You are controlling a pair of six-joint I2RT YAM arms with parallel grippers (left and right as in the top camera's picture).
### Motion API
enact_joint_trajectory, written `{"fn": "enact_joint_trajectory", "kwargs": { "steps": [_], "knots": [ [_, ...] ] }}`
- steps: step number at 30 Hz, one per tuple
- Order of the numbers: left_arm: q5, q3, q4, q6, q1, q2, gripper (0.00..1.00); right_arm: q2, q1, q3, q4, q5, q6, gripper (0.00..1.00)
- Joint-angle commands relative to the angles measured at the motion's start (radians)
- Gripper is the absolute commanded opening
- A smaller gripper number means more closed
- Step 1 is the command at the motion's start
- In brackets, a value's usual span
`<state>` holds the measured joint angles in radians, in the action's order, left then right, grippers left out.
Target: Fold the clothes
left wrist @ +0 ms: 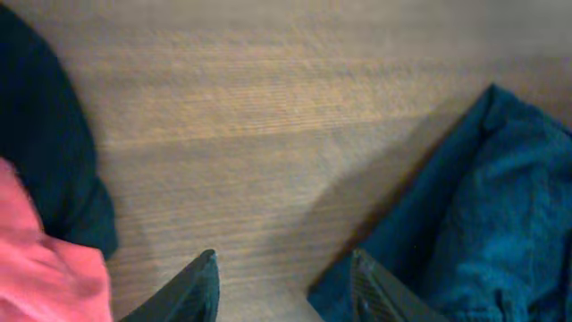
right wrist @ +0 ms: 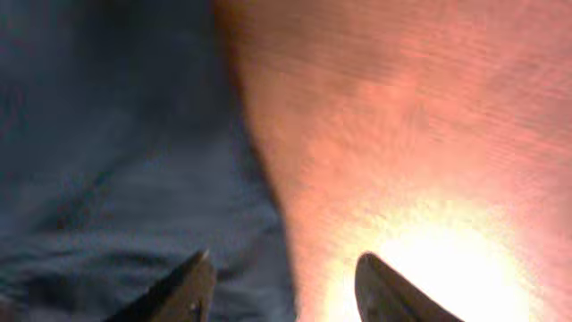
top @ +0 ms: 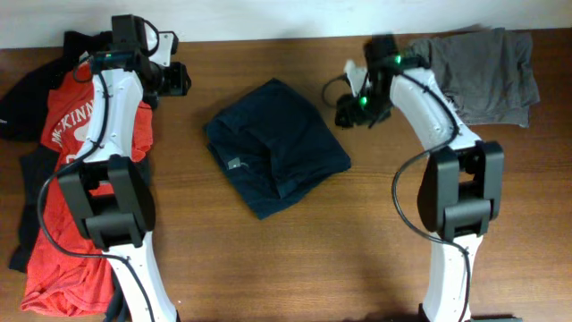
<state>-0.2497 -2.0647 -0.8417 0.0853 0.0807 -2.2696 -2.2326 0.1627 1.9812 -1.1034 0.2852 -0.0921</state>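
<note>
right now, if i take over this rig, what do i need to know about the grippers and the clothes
Left gripper: open, empty, over the bare wooden table.
Right gripper: open, empty, at the navy piece's right edge.
Dark navy-blue shorts-like garment: mid-table, loose and crumpled; not yet folded.
Red T-shirt with white lettering and black pieces: heaped at the left, partly under the left arm, unfolded.
Plain grey garment: far right corner.
Left to do: fold the navy piece, the red shirt and black pieces.
</note>
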Motion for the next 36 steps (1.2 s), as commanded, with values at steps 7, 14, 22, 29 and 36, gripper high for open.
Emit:
{"fn": "enact_joint_trajectory", "kwargs": {
  "steps": [7, 14, 22, 29, 36],
  "knots": [
    [0.008, -0.014, 0.079, -0.142, 0.178, -0.006, 0.55, 0.015, 0.297, 0.265, -0.208, -0.169, -0.01, 0.74],
    [0.008, -0.014, 0.07, -0.142, 0.305, -0.006, 0.68, 0.014, 0.529, 0.112, 0.055, -0.315, 0.109, 0.83],
    [0.007, -0.014, 0.041, -0.142, 0.34, -0.006, 0.68, -0.02, 0.611, -0.037, 0.241, -0.364, 0.055, 0.99],
    [0.007, -0.014, 0.037, -0.142, 0.334, -0.006, 0.68, -0.099, 0.638, -0.039, 0.285, -0.334, 0.018, 0.99],
    [0.007, -0.014, 0.037, -0.142, 0.333, -0.006, 0.68, -0.136, 0.649, -0.039, 0.319, -0.292, 0.022, 0.99]
  ]
}}
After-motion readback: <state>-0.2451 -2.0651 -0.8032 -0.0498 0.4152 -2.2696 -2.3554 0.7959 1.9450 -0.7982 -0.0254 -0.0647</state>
